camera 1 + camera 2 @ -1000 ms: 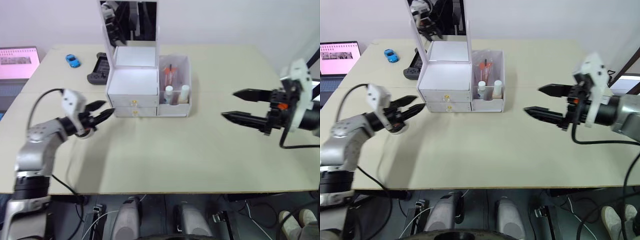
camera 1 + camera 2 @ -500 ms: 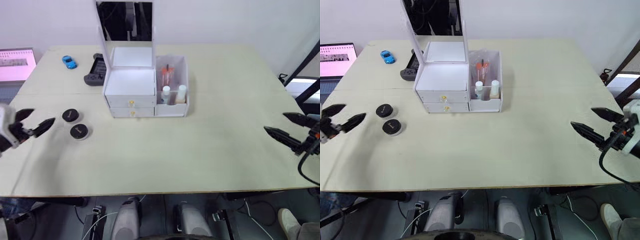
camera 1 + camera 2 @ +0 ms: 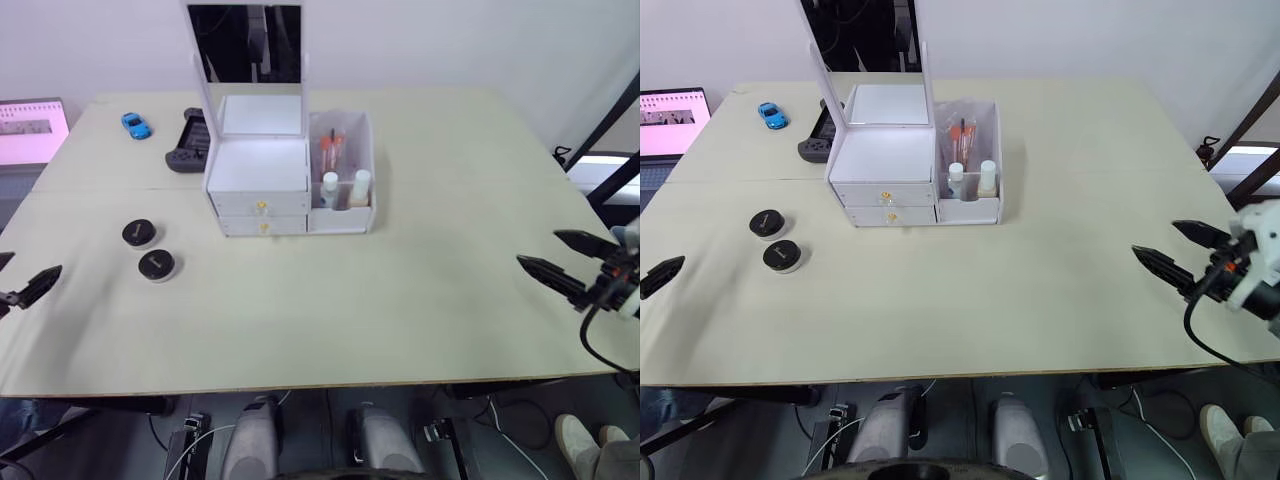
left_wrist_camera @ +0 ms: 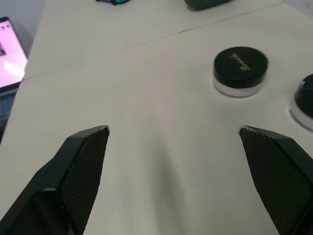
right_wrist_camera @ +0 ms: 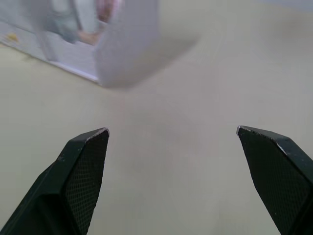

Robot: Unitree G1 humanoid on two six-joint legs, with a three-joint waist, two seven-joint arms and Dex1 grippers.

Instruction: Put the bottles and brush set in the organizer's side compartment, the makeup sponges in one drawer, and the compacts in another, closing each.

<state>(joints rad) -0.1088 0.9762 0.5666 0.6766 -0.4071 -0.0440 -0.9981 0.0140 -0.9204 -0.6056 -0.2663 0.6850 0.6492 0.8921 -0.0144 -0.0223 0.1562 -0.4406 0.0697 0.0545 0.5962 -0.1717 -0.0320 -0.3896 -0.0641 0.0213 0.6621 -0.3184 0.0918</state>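
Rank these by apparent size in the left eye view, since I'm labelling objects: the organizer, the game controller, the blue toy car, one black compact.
1. organizer
2. game controller
3. black compact, though it sits nearer the camera
4. blue toy car

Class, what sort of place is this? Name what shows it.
Probably a lab or office test area: a plain table, a laptop, and cables on the floor; the organizer seems staged.

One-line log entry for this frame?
left end effector open | right end effector open | bottles, brushes in bin | compacts on table | drawers shut
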